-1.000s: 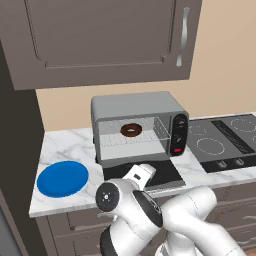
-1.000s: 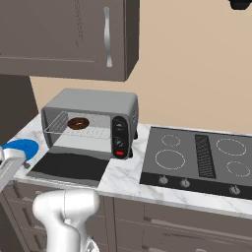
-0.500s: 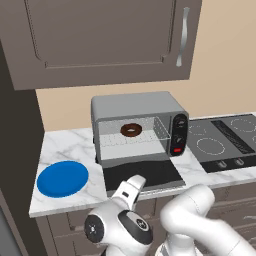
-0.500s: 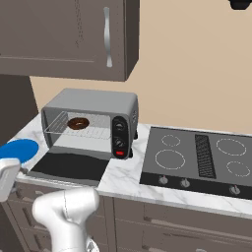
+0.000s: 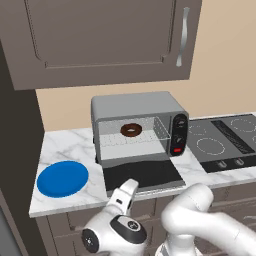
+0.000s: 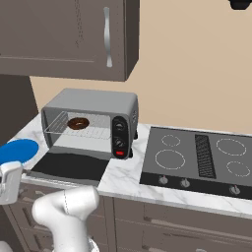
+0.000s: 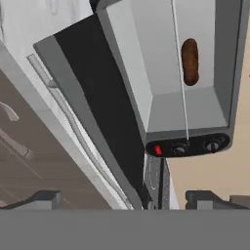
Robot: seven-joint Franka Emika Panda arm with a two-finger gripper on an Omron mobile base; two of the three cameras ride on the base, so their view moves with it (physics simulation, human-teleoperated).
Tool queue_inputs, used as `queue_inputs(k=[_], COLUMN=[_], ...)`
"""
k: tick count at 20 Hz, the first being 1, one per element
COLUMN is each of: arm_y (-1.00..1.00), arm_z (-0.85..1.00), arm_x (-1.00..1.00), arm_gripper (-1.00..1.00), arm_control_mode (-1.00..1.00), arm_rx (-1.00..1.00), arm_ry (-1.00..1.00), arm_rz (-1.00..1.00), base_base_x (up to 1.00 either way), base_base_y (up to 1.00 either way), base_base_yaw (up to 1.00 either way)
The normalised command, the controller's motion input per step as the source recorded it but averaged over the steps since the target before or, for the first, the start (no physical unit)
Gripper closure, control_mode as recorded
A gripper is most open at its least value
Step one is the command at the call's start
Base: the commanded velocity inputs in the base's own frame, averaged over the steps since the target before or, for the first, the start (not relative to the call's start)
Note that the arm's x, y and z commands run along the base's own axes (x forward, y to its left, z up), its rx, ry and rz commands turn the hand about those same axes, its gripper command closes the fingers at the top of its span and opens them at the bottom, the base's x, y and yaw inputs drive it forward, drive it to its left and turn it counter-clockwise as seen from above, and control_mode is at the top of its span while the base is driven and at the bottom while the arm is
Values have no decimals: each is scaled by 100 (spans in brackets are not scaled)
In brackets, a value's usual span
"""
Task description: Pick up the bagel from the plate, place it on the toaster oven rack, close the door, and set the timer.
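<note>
While held up in front of the counter edge, level with the oven rack, gripper [image 7: 122,197] with fingertips [image 7: 46,197] spread wide apart, clamped on nothing. Bagel [image 5: 131,130] lying on the toaster oven rack [image 5: 122,138] inside the pale cavity, seen edge-on in the hand view. Door [image 5: 142,175] folded down flat onto the marble counter [image 5: 65,145], handle bar toward the front. Blue plate [image 5: 63,178] bare, left of the door, near it but apart. Two knobs [image 6: 118,134] and a red button on the oven's right panel; cooktop [image 6: 202,160] farther right.
</note>
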Motion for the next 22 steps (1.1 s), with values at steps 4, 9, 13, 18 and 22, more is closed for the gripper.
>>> queue_inputs(k=[4, 9, 13, 18, 22], arm_y=[21, 24, 21, 14, 12], arm_z=[-3, -7, -10, -11, -14], arm_x=[4, 5, 12, 21, 21], arm_gripper=[-100, -100, -100, -100, -100], arm_control_mode=[-100, -100, -100, -100, -100], arm_rx=[-8, -6, -4, -6, -7], arm_ry=[-6, -7, -9, -7, -8], arm_rz=[0, 0, 0, 0, 0], base_base_x=[0, 0, 0, 0, 0], base_base_y=[0, 0, 0, 0, 0], base_base_yaw=[0, 0, 0, 0, 0])
